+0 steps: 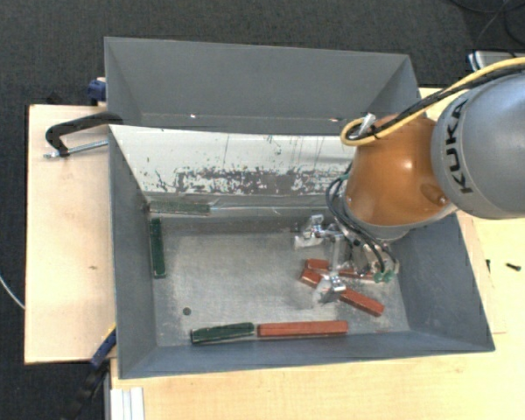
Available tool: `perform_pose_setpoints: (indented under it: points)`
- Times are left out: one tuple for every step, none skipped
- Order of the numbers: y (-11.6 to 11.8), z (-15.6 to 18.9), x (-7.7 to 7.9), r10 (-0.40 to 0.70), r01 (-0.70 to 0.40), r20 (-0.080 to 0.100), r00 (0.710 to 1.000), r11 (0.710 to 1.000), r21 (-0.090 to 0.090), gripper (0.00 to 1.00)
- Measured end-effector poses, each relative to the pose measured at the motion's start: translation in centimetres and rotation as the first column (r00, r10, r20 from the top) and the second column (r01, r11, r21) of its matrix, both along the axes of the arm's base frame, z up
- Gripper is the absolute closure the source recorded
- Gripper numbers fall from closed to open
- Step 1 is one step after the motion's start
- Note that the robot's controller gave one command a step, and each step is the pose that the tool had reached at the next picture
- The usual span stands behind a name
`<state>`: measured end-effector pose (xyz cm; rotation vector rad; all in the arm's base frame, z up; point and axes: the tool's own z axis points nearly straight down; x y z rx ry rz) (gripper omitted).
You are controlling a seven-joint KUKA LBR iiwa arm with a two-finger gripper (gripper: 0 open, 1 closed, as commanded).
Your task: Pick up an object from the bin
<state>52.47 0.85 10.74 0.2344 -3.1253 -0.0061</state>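
Grey metal bin point(129, 234): pincer point(335, 280), clenched or released I cannot tell, hangs among small red blocks point(361, 302) at right, probably light, stiff, graspable across narrow sides.

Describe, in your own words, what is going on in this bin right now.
A robot arm reaches into the grey bin from the right. Its gripper is down among a few short red blocks on the right of the floor; whether it holds one cannot be told. A long red bar and a dark green bar lie by the near wall, untouched.
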Motion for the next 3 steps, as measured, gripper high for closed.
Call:
perform_pose_setpoints:
  points:
    - [-3.0,-3.2,-0.4,0.122,-0.122,0.007,0.992,0.993,-0.003,1.00]
    - [-3.0,-3.2,-0.4,0.122,-0.122,0.007,0.993,0.993,-0.003,1.00]
    - [-2.2,10.2,-1.1,0.111,-0.111,0.013,0.994,0.994,-0.003,1.00]
